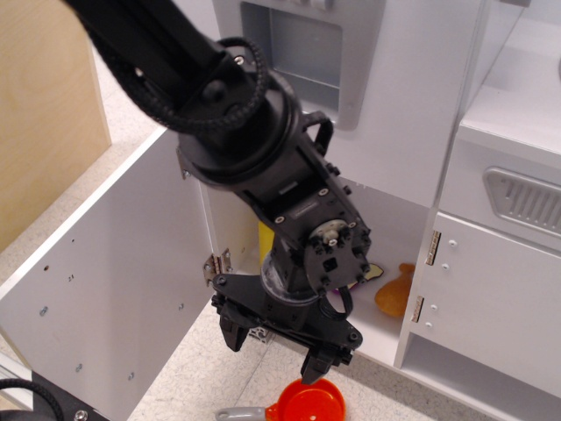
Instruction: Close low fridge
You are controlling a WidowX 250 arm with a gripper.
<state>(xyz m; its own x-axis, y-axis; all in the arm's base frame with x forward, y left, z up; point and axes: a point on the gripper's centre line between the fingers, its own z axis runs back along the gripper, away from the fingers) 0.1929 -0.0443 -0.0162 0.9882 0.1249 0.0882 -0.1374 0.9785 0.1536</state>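
Observation:
The low fridge (399, 228) is a white toy-kitchen compartment, and it stands open. Its large flat white door (105, 281) is swung wide out to the left, inner face toward me, held by two silver hinges (216, 264). The handle is hidden. Inside I see a yellow item (266, 241) and an orange item (396, 291). My black gripper (276, 349) hangs in front of the opening, just right of the door's hinge edge, fingers pointing down. The fingers stand apart and hold nothing. It does not touch the door.
Above is a white door with a grey recessed dispenser (307, 53). At the right is a white oven cabinet with a grey vent (524, 200). A red-orange bowl (308, 402) with a grey handle lies on the floor below the gripper. A wooden panel (44, 114) stands at the left.

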